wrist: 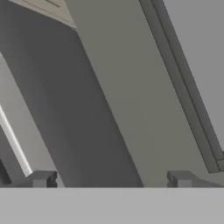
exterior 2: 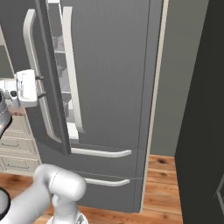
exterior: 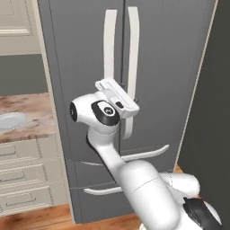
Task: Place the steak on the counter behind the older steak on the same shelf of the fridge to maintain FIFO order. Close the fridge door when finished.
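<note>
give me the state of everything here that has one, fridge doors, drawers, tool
fridge: left door ajar, right door shut
fridge drawers: both shut
tool: open, holding nothing, close to the fridge front
counter drawers: shut
plate: lying empty on the counter

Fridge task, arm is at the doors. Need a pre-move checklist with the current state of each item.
1. Left door open wide enough to reach in: not ok, only ajar, with a narrow gap onto the shelves.
2. Right door shut: ok.
3. End effector open: ok, fingertips stand well apart.
4. End effector empty: ok, nothing between the fingertips.
5. End effector lined up on the left door's handle: cannot tell; it is close beside it, contact unclear.
6. Steak ready on the counter: cannot tell.
</note>
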Robot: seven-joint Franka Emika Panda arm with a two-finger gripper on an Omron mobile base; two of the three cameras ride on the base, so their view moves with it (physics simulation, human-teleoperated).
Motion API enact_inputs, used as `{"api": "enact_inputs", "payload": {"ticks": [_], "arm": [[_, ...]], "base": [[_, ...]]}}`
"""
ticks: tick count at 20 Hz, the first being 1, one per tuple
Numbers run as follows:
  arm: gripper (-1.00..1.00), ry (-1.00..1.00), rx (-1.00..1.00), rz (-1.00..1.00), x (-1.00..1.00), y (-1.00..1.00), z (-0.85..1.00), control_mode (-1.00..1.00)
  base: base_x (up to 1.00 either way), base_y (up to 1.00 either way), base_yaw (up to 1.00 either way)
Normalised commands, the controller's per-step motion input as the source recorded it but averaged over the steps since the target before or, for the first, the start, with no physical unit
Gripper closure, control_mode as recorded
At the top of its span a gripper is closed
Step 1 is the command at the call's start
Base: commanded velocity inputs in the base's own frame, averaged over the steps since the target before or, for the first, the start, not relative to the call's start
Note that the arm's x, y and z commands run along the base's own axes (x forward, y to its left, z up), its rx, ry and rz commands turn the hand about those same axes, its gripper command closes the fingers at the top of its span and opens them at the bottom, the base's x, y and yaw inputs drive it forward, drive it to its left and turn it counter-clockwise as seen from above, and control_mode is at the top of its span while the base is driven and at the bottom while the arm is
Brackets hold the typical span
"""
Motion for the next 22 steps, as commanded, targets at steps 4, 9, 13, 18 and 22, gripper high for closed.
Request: {"api": "enact_inputs", "payload": {"ticks": [4, 9, 13, 18, 22], "arm": [[-1.0, -0.04, 0.03, 0.06, 0.68, 0.03, 0.0, -1.0], [-1.0, -0.01, 0.02, 0.09, 0.79, 0.24, 0.0, -1.0], [-1.0, 0.0, 0.01, 0.1, 0.77, 0.26, 0.0, -1.0], [-1.0, 0.0, 0.01, 0.09, 0.76, 0.19, 0.0, -1.0], [-1.0, 0.0, 0.02, 0.09, 0.76, 0.07, 0.0, -1.0]], "base": [[0.0, 0.0, 0.0], [0.0, 0.0, 0.0], [0.0, 0.0, 0.0], [0.0, 0.0, 0.0], [0.0, 0.0, 0.0]]}}
